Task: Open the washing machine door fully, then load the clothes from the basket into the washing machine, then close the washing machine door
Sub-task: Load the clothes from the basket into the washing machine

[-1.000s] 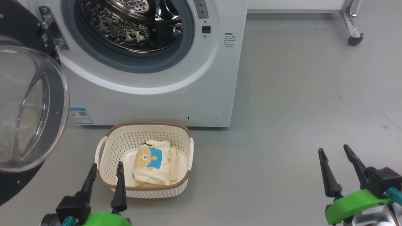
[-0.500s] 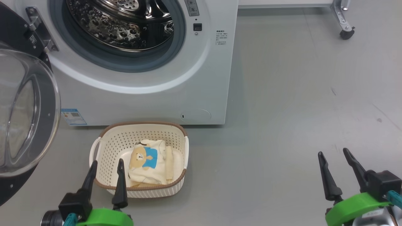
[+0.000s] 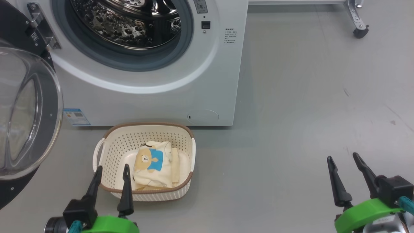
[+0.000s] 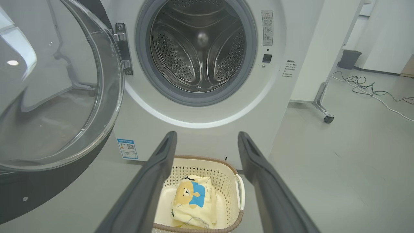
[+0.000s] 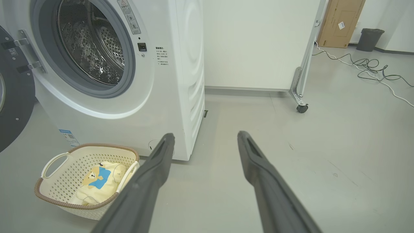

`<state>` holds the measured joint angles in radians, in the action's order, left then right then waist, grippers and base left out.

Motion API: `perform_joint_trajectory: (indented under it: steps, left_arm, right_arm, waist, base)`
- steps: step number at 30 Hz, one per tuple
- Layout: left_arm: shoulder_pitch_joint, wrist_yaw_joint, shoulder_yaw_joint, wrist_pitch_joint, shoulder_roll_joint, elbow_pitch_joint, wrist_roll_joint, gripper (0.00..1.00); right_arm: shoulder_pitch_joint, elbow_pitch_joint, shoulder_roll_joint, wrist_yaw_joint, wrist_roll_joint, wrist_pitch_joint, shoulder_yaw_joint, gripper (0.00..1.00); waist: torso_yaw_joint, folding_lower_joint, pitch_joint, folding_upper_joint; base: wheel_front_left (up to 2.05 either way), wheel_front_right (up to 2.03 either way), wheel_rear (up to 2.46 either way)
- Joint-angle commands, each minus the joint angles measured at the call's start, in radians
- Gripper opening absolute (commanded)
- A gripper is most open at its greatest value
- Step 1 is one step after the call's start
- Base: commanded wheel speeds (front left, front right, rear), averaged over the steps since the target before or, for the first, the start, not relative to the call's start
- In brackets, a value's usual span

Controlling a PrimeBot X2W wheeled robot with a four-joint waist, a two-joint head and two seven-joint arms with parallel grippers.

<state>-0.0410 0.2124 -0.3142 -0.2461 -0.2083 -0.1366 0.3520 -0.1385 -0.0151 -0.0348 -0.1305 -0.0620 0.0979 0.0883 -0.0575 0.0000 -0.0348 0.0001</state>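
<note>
From the head view, the washing machine [image 3: 155, 94] stands with its washing machine door [image 3: 27, 113] swung wide to the left, the steel drum [image 3: 126, 19] exposed. The basket [image 3: 147, 195] sits on the grey floor [image 3: 291, 113] just in front of the machine, with the clothes [image 3: 152, 163] folded inside, bear print up. The left gripper [image 3: 113, 167] hovers at the basket's near-left corner, jaws apart and empty; the right gripper [image 3: 342, 156] hangs well apart over bare floor, also spread and empty. In the left wrist view, the basket and clothes lie between the parted fingers. In the right wrist view, the basket lies lower left, beside the left finger.
</note>
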Motion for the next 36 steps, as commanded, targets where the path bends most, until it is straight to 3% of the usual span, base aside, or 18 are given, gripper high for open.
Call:
perform_joint_trajectory:
  steps: [1,21,36]
  left_arm:
    - [-0.054,0.006,0.030,-0.009,-0.014,0.024,-0.013,1.00]
    - [-0.075,0.009,0.011,-0.006,-0.025,0.024,-0.017,1.00]
    - [-0.075,0.013,0.006,-0.008,-0.032,0.029,-0.013,1.00]
  right_arm:
    - [0.038,-0.029,-0.015,0.000,-0.008,0.015,-0.022,1.00]
    - [0.051,-0.023,-0.015,0.000,-0.013,0.021,-0.026,1.00]
    - [0.058,-0.017,-0.015,0.000,-0.014,0.027,-0.029,1.00]
  waist:
    - [0.000,0.0000,-0.002,-0.0001]
    - [-0.001,0.0000,-0.024,-0.0001]
    - [0.001,0.0000,-0.033,-0.0001]
  base:
    - [0.52,-0.52,0.00]
    - [1.47,-1.47,0.00]
    - [0.23,-0.23,0.00]
